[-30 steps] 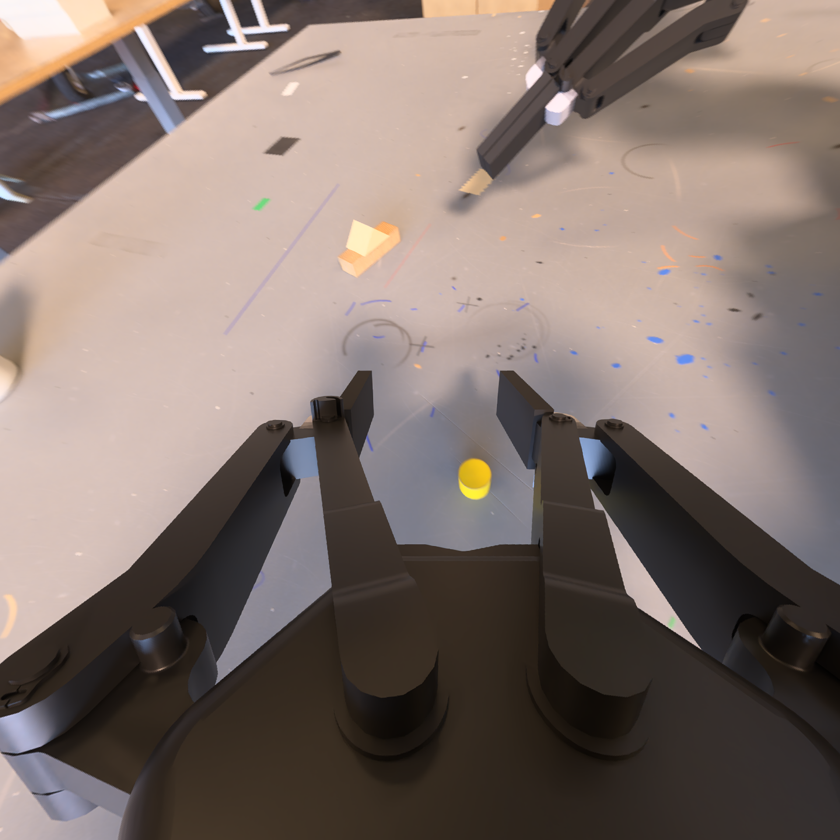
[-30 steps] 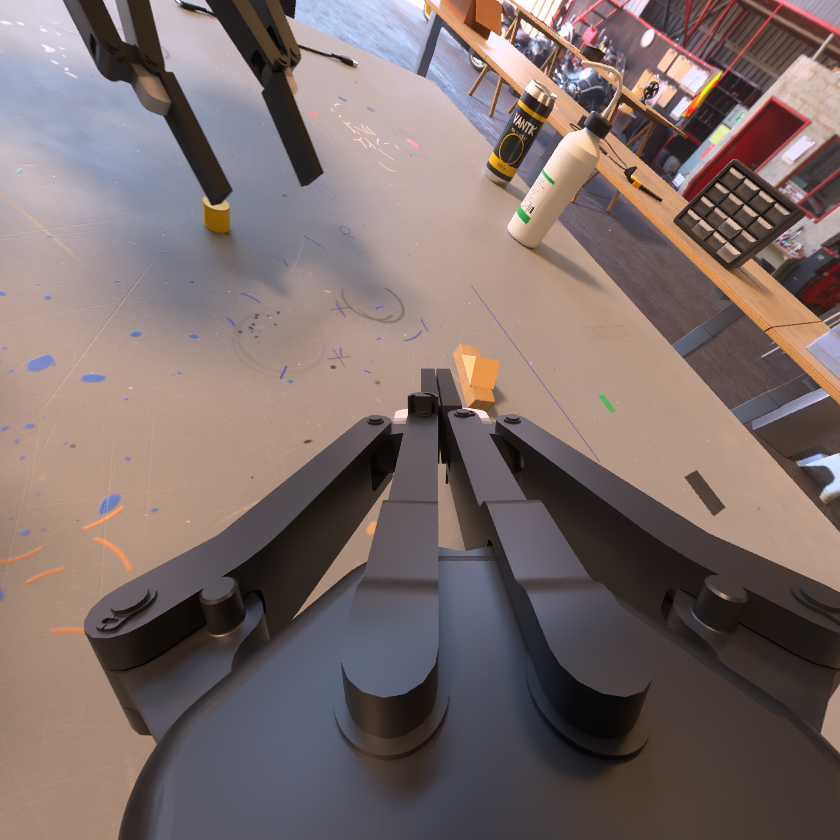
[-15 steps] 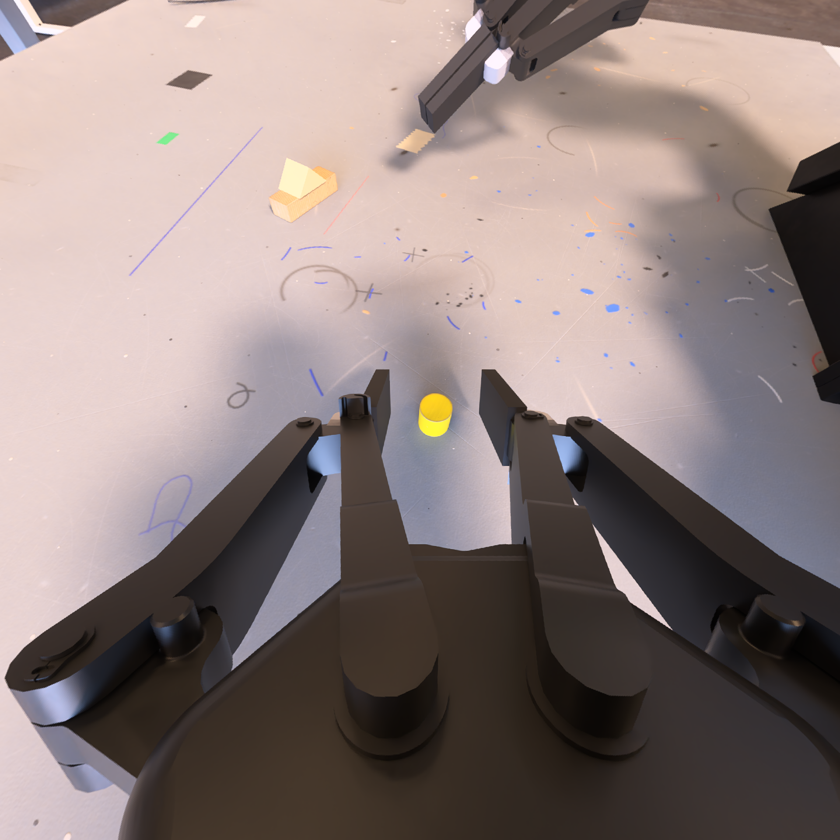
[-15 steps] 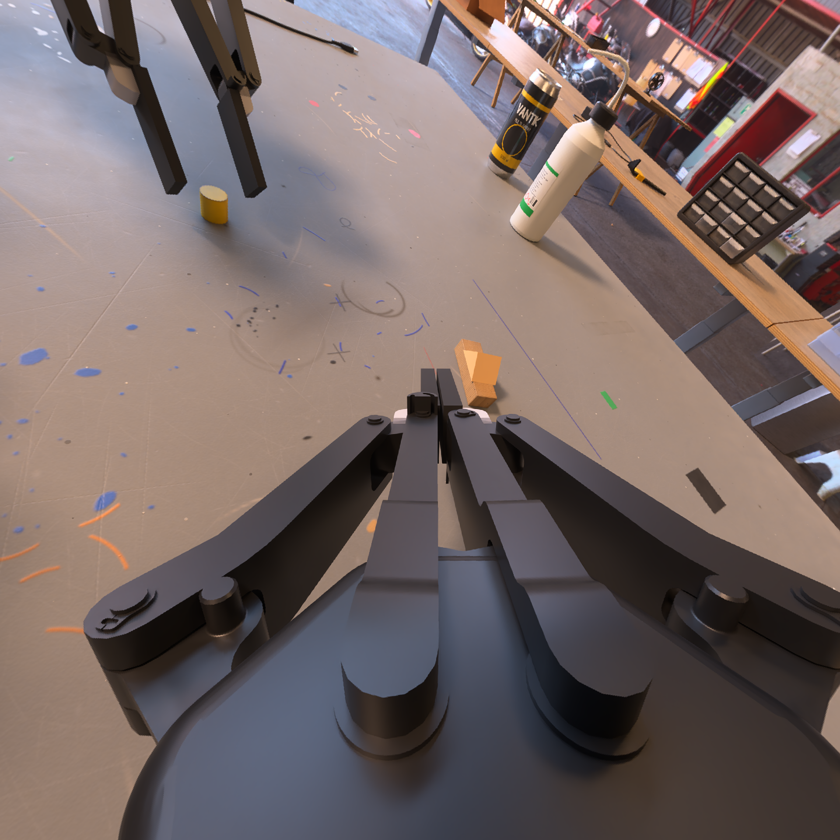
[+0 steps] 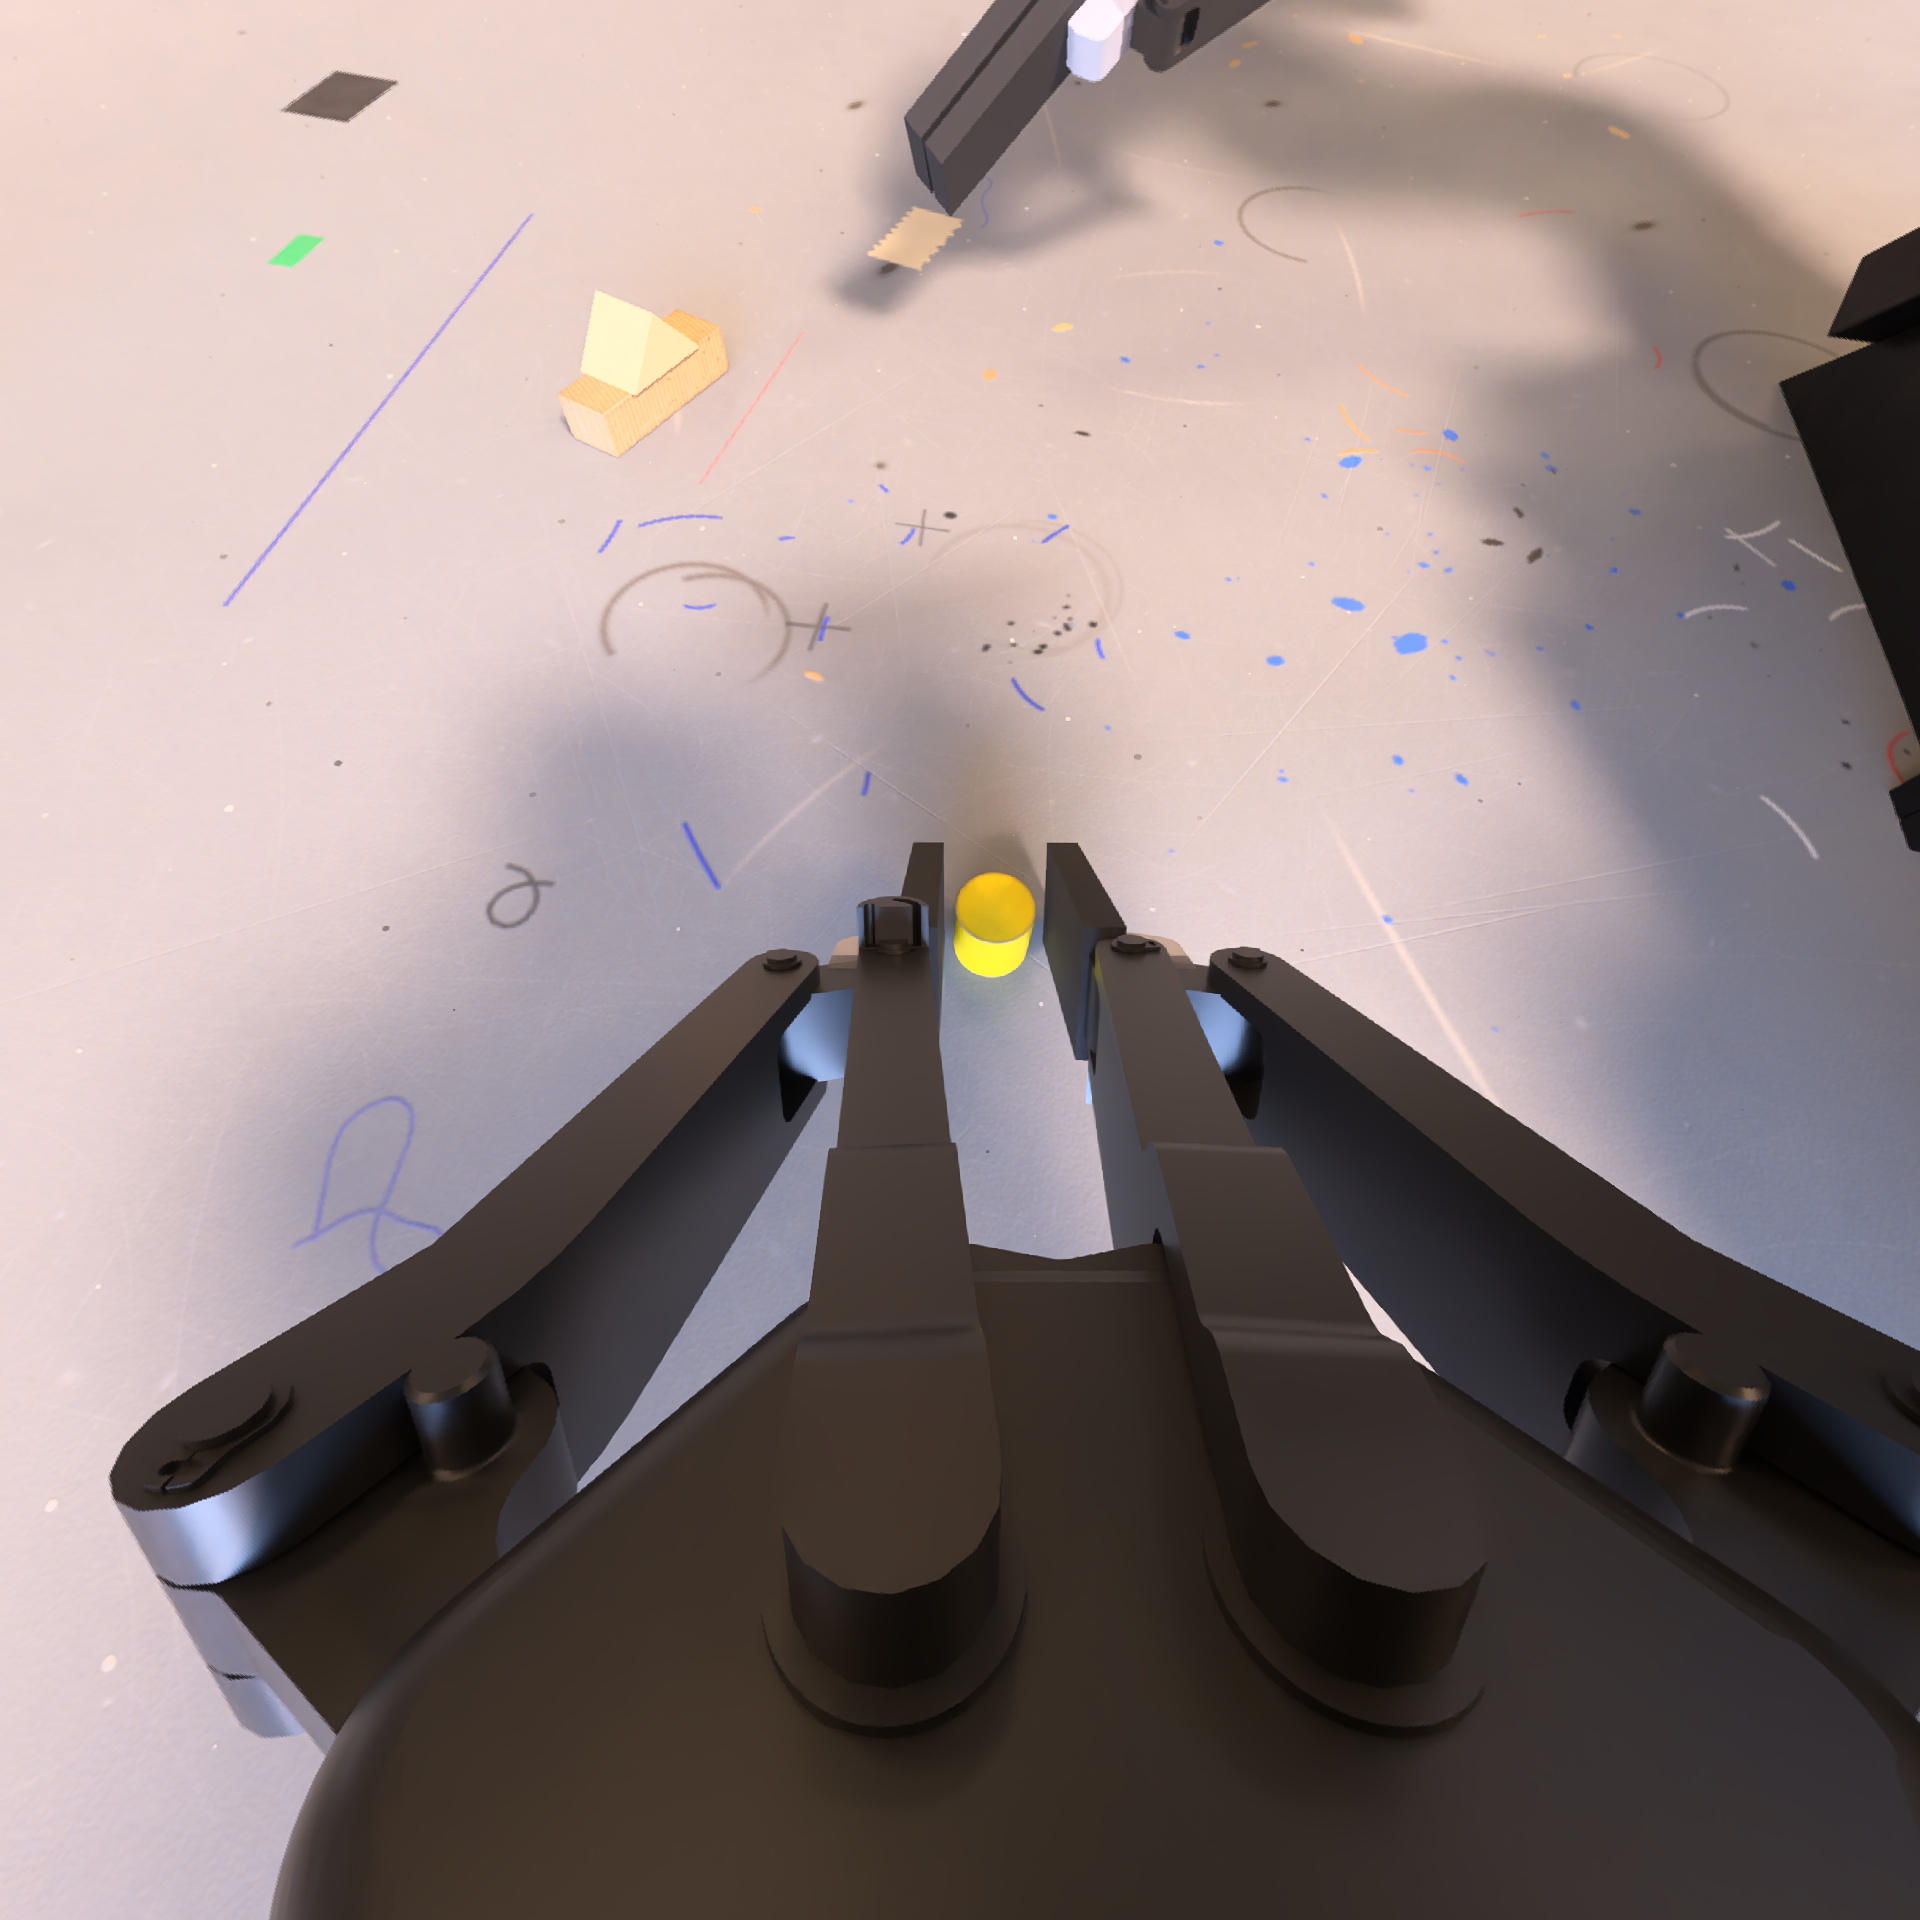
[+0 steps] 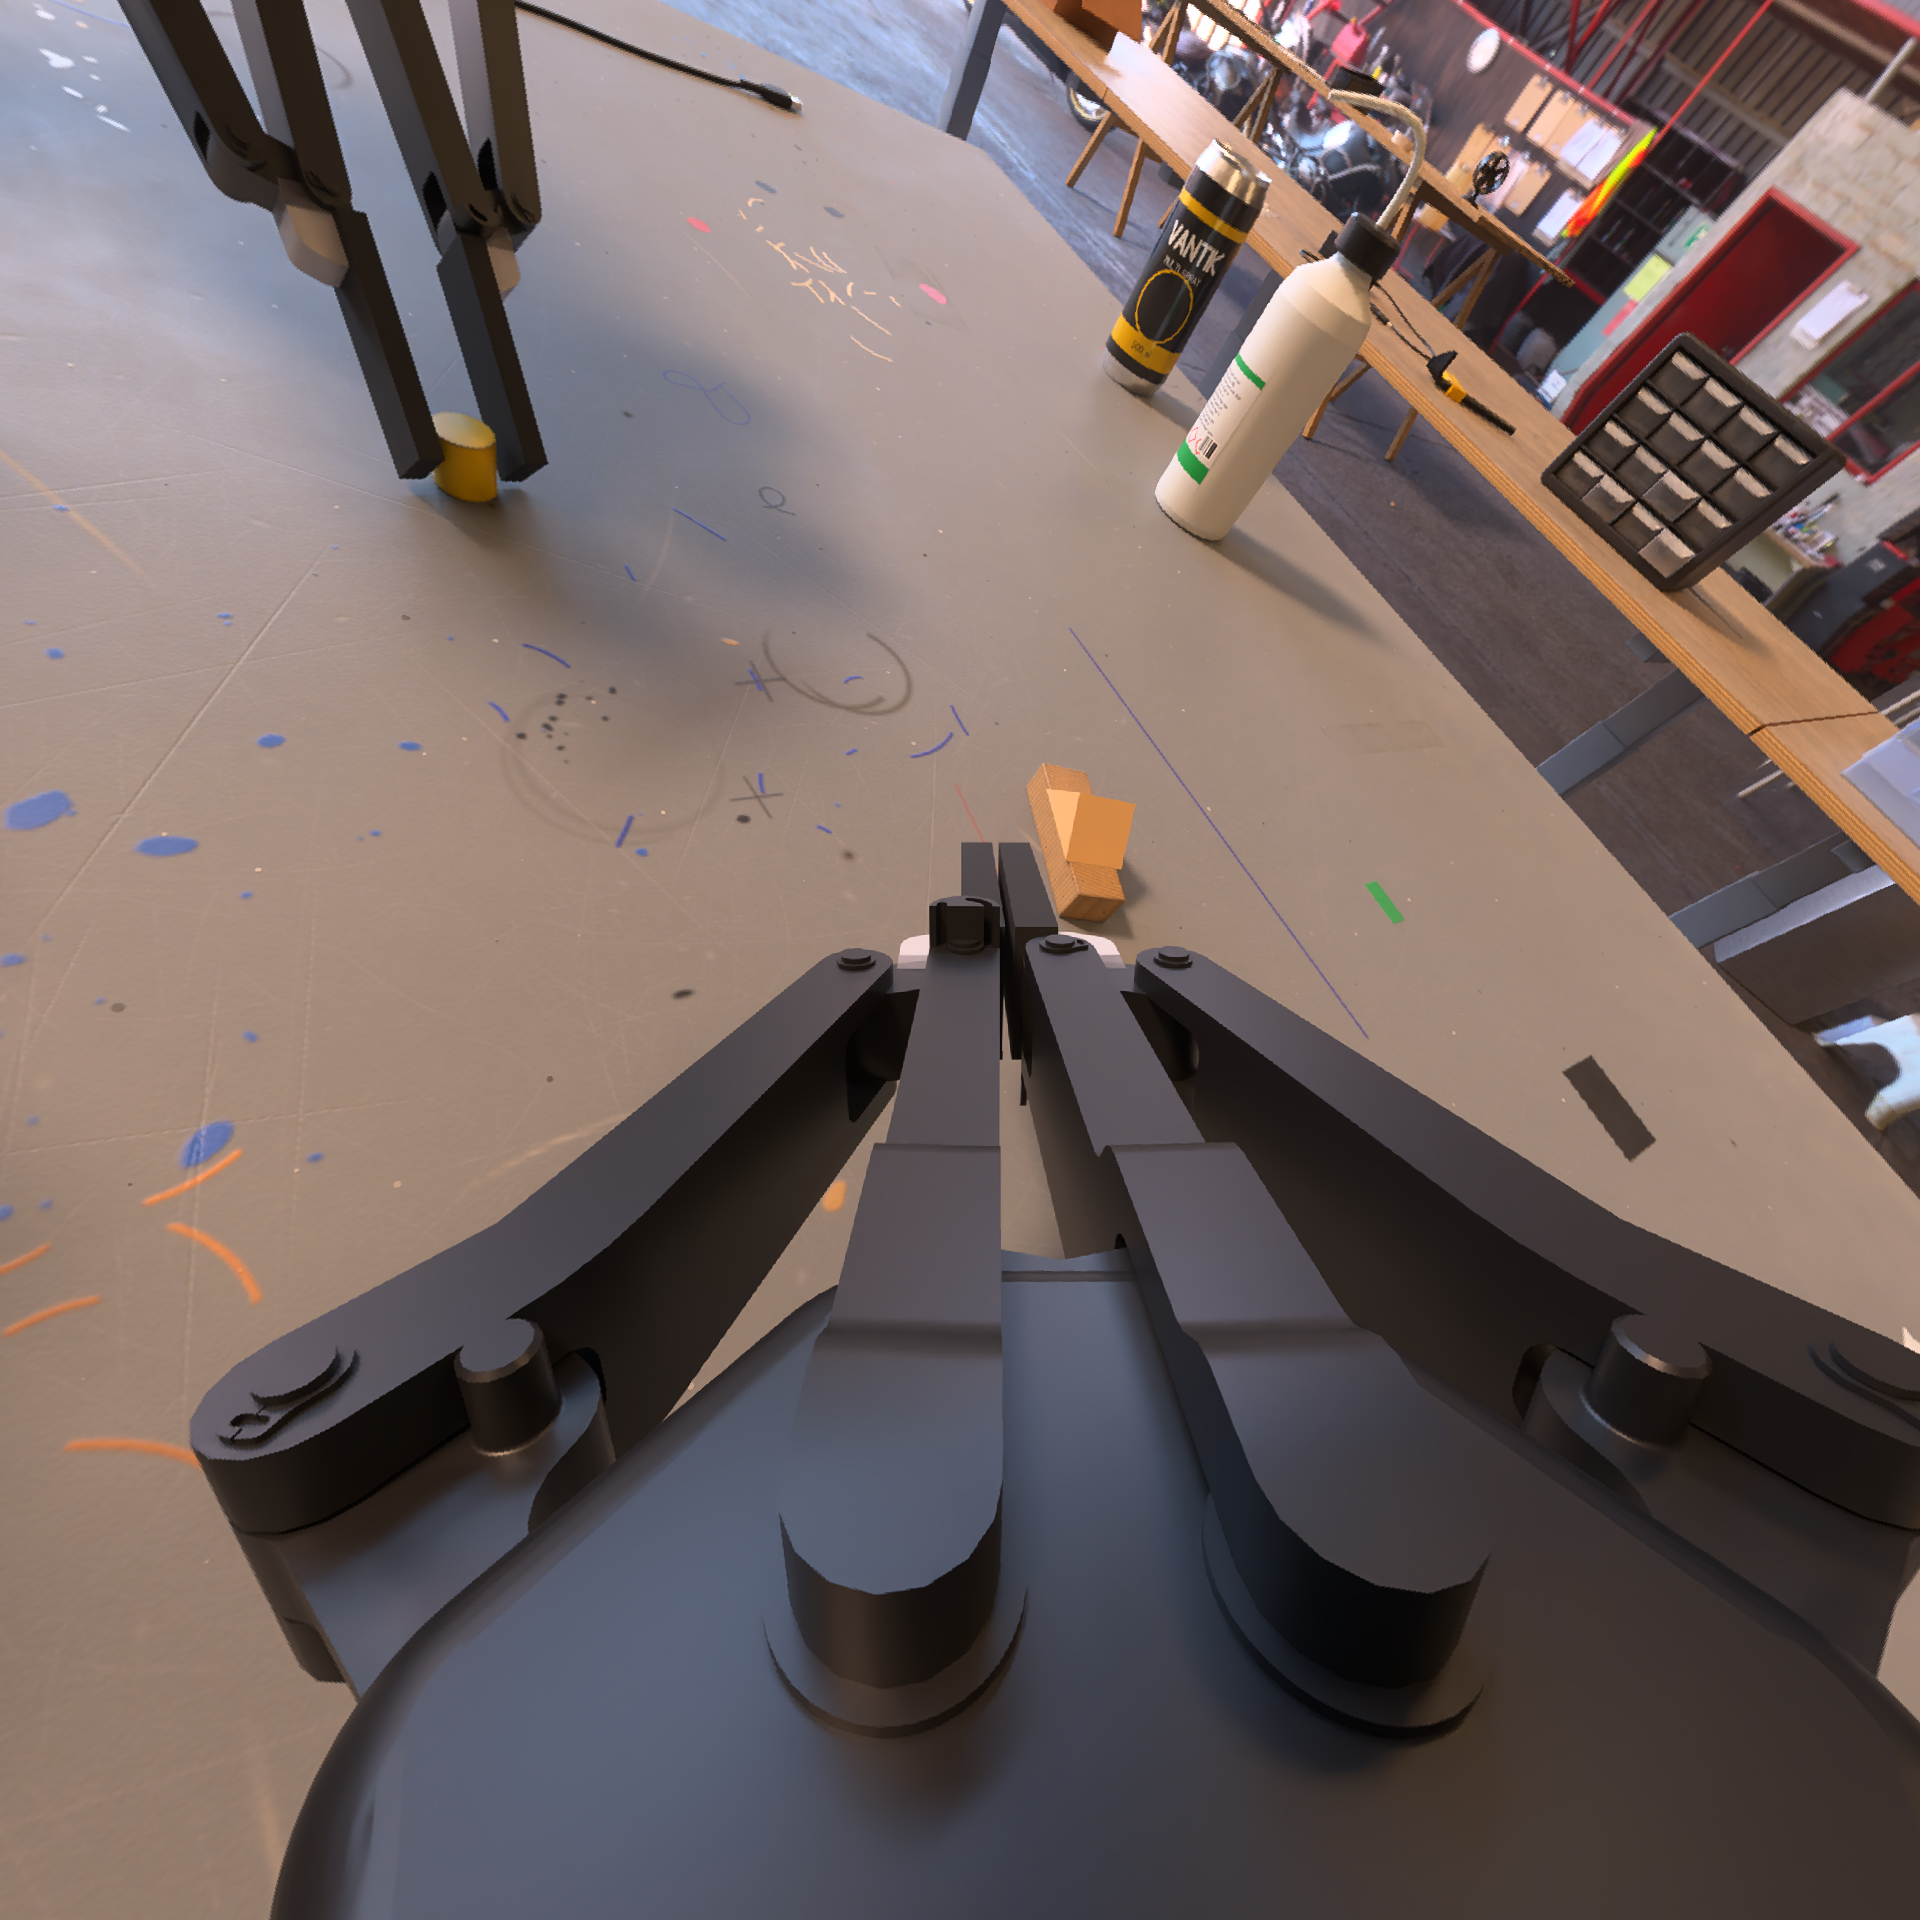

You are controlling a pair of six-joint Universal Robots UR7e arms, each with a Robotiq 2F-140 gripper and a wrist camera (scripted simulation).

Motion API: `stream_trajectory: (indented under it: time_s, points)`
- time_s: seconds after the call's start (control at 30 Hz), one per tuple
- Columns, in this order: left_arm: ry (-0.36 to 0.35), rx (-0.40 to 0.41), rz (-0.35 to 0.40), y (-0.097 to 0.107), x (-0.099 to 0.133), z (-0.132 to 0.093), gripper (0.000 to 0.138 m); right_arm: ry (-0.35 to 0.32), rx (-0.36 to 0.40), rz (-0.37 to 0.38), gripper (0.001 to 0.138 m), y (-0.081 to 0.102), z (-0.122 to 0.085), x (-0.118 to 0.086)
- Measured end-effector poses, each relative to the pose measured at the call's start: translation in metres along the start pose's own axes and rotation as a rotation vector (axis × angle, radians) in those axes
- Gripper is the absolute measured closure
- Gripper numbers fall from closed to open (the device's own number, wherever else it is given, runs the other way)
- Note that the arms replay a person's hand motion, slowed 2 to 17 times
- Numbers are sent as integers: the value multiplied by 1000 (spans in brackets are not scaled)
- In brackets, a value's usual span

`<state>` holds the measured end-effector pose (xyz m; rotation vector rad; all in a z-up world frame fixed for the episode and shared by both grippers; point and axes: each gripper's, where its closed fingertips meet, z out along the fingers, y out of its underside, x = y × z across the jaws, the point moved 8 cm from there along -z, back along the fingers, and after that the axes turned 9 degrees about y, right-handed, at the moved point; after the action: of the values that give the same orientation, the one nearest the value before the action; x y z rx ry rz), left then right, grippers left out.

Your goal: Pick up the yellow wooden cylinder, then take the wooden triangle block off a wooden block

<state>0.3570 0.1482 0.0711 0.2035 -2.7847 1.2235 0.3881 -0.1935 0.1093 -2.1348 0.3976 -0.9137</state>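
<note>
The yellow cylinder (image 5: 993, 925) stands upright on the grey table between the fingers of my left gripper (image 5: 995, 868). The jaws are low at the table and close on both sides of it, with a thin gap showing on each side. The right wrist view shows the cylinder (image 6: 464, 471) between the left gripper's fingers (image 6: 410, 442). The pale wooden triangle (image 5: 629, 338) sits on a wooden block (image 5: 644, 400) at the far left. My right gripper (image 6: 995, 862) is shut and empty, just left of the block (image 6: 1081, 883) and its triangle (image 6: 1096, 831). It also shows in the left wrist view (image 5: 940, 177).
A black-and-yellow spray can (image 6: 1184, 281) and a white bottle (image 6: 1268, 405) stand near the table's right edge. A black compartment tray (image 6: 1694, 468) lies on a wooden bench beyond. A black box (image 5: 1870, 499) is at the right in the left wrist view.
My left gripper has come down over the yellow cylinder and its jaws have narrowed around it. The right gripper has stayed shut beside the block.
</note>
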Motion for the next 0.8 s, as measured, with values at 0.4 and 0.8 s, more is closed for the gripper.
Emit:
stream_trajectory:
  time_s: [0.4, 0.8]
  points:
    - [-24, 26, 26, -6, -6, 1, 119, -3, 1, 28, 137, 9, 8, 9]
    - [-148, 106, 36, -23, -22, 7, 119, -9, 71, 126, 133, 17, 18, 29]
